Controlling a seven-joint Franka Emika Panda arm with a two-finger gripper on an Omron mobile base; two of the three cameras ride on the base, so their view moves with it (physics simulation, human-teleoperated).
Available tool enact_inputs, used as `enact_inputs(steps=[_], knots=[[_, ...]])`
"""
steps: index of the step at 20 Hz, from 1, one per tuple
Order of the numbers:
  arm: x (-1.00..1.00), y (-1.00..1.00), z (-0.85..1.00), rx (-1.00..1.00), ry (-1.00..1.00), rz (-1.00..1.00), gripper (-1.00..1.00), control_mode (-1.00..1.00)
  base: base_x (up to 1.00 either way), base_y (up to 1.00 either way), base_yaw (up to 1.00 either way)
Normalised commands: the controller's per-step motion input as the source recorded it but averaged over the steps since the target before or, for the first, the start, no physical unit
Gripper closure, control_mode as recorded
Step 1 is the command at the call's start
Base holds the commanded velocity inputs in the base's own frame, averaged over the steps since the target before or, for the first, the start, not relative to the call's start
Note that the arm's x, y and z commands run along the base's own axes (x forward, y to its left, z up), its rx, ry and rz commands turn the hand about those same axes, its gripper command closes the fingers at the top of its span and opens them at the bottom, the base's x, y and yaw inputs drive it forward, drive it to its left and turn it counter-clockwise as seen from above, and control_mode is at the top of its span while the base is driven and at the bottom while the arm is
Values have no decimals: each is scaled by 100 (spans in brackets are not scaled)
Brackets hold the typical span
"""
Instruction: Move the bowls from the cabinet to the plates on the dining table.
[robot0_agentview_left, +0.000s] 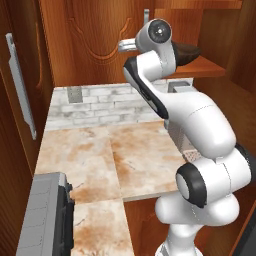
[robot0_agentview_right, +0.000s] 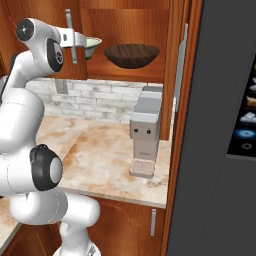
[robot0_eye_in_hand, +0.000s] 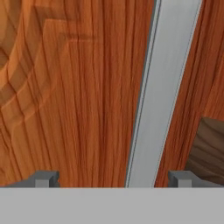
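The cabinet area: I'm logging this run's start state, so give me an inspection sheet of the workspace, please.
Surface: marbled counter backed by white brick, bare in the middle.
Job's things: dark brown bowl and cream bowl with a green band sit on the shelf of the cabinet, whose right door stands open.
Clutter: grey coffee machine on the counter; grey appliance at the left.
Grippers: gripper open, up close to the left door's silver bar handle, holding nothing.
Cables: nothing seen.
Surroundings: dark tall unit at the right.
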Motion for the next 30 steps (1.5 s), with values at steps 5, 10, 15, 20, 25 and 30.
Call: enact_inputs(steps=[5,10,15,20,25,30], knots=[[16,0,-13,0,4,0,100,-100,0,0,0],[8,-1,-12,0,2,0,100,-100,0,0,0],[1,-6,-10,2,1,0,100,-100,0,0,0],[0,-4,-8,1,0,0,100,-100,0,0,0],[3,0,-31,0,-4,0,100,-100,0,0,0],[11,1,-64,0,-11,-1,100,-100,0,0,0]])
